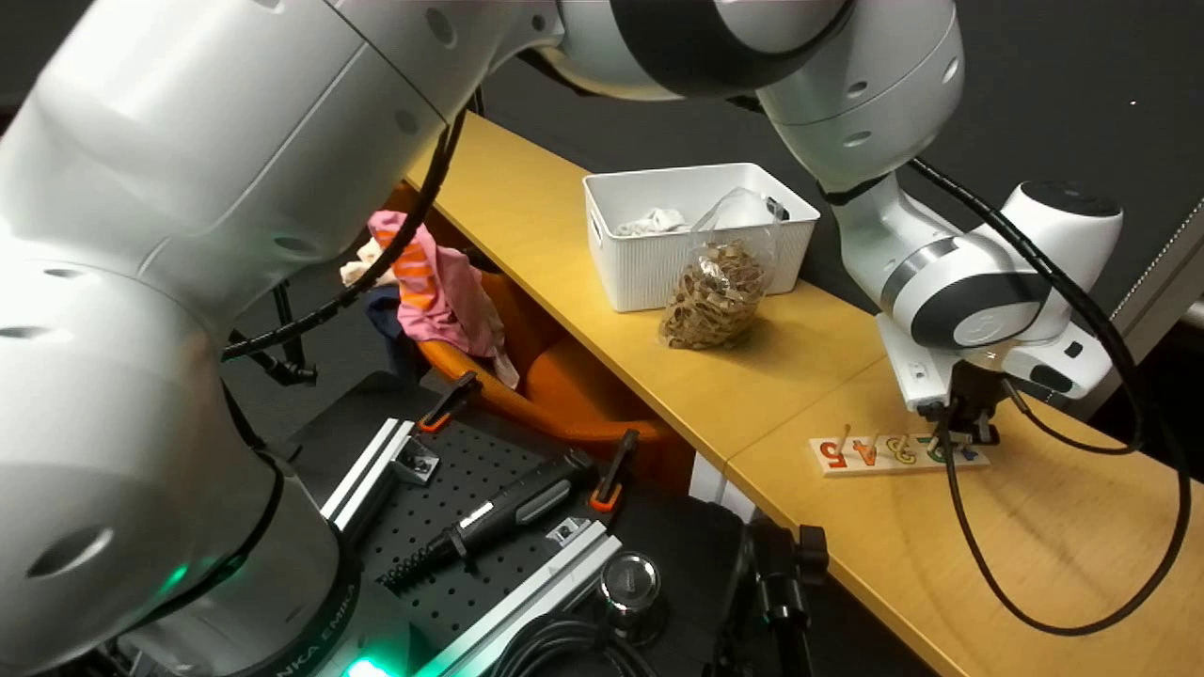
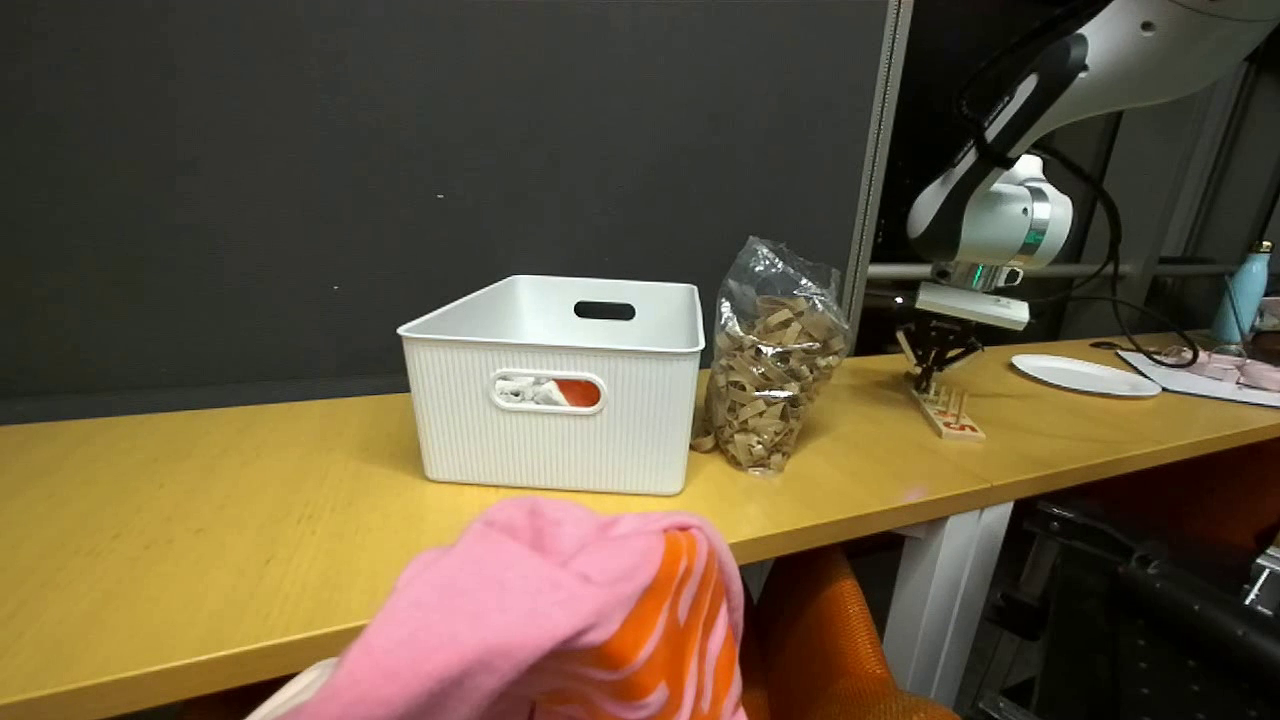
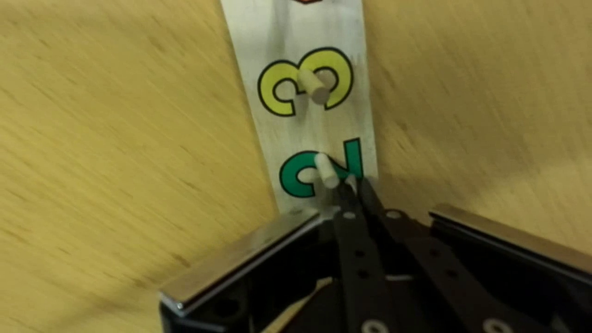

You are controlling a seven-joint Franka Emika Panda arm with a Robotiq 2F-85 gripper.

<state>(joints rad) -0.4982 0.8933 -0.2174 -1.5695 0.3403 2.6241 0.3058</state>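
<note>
1. The gripper (image 3: 354,185) points down over the wooden number board (image 3: 323,127), its fingers drawn together just beside the near peg (image 3: 327,172) on the green 2 (image 3: 293,173); whether anything is pinched between the tips, or whether they touch the board, I cannot tell.
2. The number board lies flat on the counter (image 2: 250,520), which presumably keeps its pegs upright and reachable from above; the gripper's downward pose seems to suit that.
3. The near peg crowds the fingertips most, and the next peg (image 3: 313,87), on the yellow 3 (image 3: 341,64), stands further along the row. In the wrist view the gripper hides the board's end past the 2.
4. A black cable (image 1: 1063,631) droops from the arm (image 1: 875,103) and crosses before the board in an exterior view, likely left slack for turning.
5. In both exterior views, a white bin (image 2: 640,440) stands well apart from the gripper, probably keeping its pale cloth (image 1: 654,222) contained; a clear bag of brown strips (image 2: 770,390) stands just beside it, toward the board.
6. A white plate (image 2: 1085,375) lies near the board, with a blue bottle (image 2: 1243,295) beyond.
</note>
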